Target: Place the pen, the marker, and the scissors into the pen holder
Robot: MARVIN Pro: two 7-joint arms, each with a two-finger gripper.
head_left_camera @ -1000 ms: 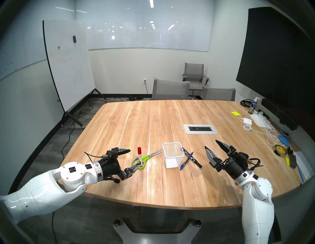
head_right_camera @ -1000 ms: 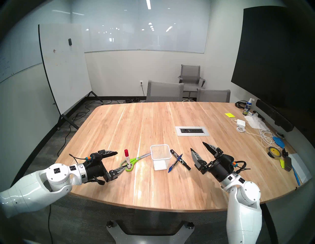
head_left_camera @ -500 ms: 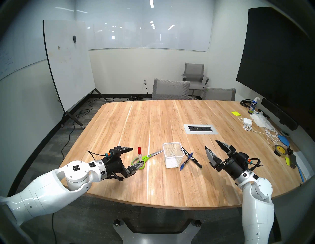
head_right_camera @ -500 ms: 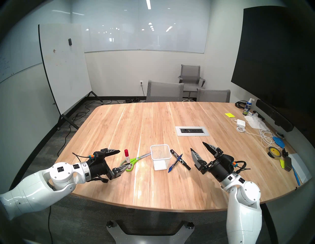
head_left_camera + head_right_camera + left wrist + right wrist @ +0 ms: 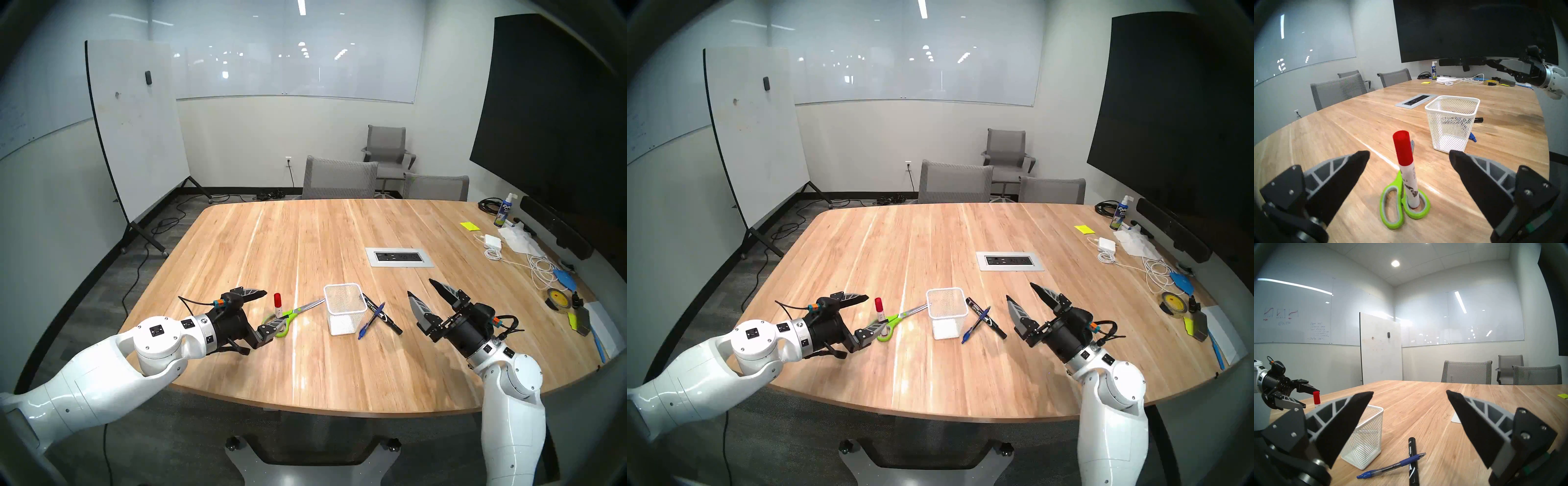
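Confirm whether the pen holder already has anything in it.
No, the pen holder is empty; its white floor shows bare through the mesh.

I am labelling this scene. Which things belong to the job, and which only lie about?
Job: red-capped marker, scissors, pen, pen holder, black marker.

Lying about: spray bottle, charger, tape roll, sticky notes.

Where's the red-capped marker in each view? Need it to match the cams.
Head left: red-capped marker stands left of centre, between the left gripper fingers.
Head right: same spot, shifted slightly left.
Left wrist: bottom centre, upright in a scissors loop.
Right wrist: far left edge.
Shared landmark: the pen holder, in all four.
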